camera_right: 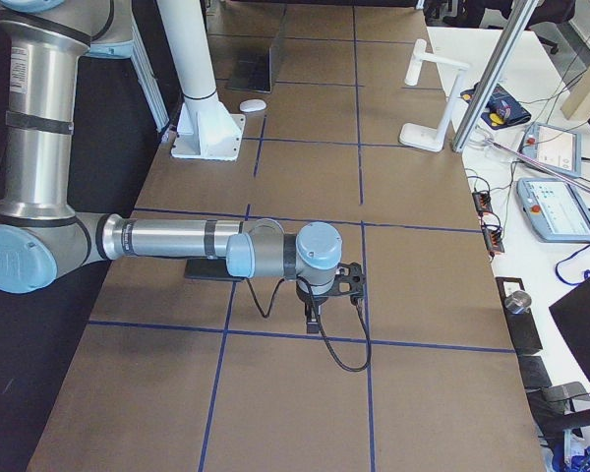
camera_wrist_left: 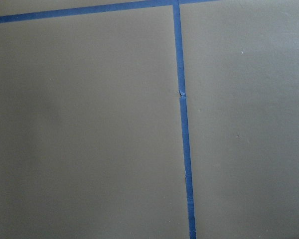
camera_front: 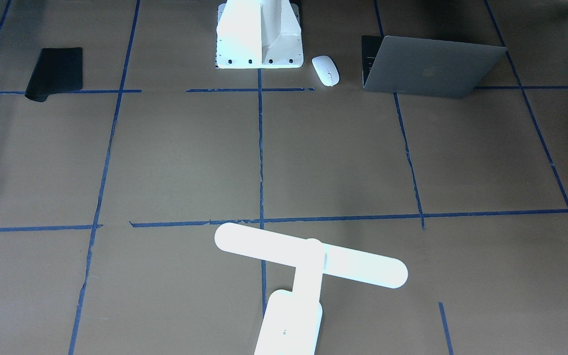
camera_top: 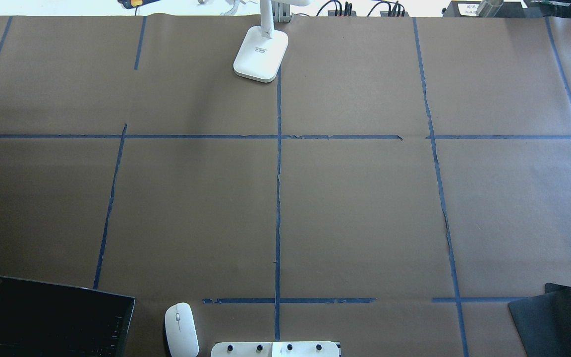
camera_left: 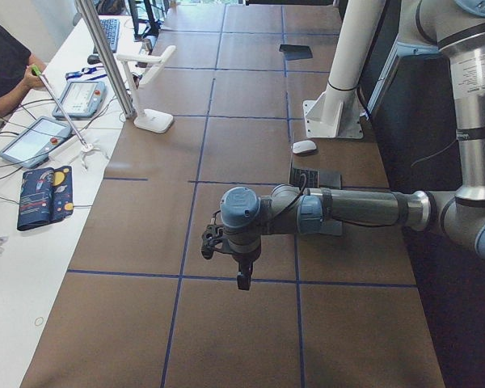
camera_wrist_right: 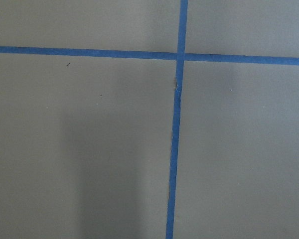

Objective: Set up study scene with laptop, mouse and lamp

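The grey laptop [camera_front: 432,69] stands open at the robot's near left edge, and it also shows in the overhead view [camera_top: 42,317]. The white mouse [camera_front: 326,70] lies between the laptop and the pedestal, also seen from overhead [camera_top: 181,329]. The white lamp [camera_front: 308,259] stands upright at the far middle edge, with its base [camera_top: 260,54] on the paper. My left gripper [camera_left: 212,242] hangs over bare paper towards the table's left end. My right gripper [camera_right: 311,305] hangs over bare paper at the right end. Both show only in side views, so I cannot tell if they are open or shut.
A black pad [camera_front: 54,73] lies at the robot's near right, with one corner curled. The white bolted pedestal [camera_front: 259,34] stands at the near middle edge. Blue tape lines cross the brown paper. A side table with tablets [camera_left: 32,139] and an operator [camera_left: 4,65] runs along the far edge.
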You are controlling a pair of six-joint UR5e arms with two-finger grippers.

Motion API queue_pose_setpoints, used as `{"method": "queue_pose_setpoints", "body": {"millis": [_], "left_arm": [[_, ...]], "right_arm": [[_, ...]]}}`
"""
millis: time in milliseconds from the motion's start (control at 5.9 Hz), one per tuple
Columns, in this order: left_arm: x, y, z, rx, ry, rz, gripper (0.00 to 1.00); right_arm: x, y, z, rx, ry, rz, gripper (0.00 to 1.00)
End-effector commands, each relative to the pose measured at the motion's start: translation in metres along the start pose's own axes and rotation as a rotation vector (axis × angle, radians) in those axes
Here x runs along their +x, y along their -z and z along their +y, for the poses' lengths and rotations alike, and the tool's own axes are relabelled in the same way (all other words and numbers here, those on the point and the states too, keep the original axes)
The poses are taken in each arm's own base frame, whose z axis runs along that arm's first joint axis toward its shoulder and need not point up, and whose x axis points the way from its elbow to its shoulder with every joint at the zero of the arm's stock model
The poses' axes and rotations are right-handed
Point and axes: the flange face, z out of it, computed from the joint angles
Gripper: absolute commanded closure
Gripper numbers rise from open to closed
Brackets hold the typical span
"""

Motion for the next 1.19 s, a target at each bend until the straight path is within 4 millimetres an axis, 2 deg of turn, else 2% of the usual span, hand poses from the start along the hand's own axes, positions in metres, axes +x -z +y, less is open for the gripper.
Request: {"method": "queue_pose_setpoints", "body": {"millis": [0, 509, 1018], "left_arm": [[0.001, 0.0, 0.003, 0.007, -0.018, -0.004, 0.0], [0.007, 0.002, -0.001, 0.013, -0.035, -0.004, 0.0], [0.016, -0.006, -0.006, -0.009, -0.048, -0.001, 0.0]], "right_arm": [[-0.001, 0.0, 0.0, 0.002, 0.002, -0.003, 0.0], [-0.003, 0.002, 0.004, 0.004, 0.004, -0.015, 0.0], [-0.002, 0.0, 0.005, 0.001, 0.001, -0.015, 0.0]]}}
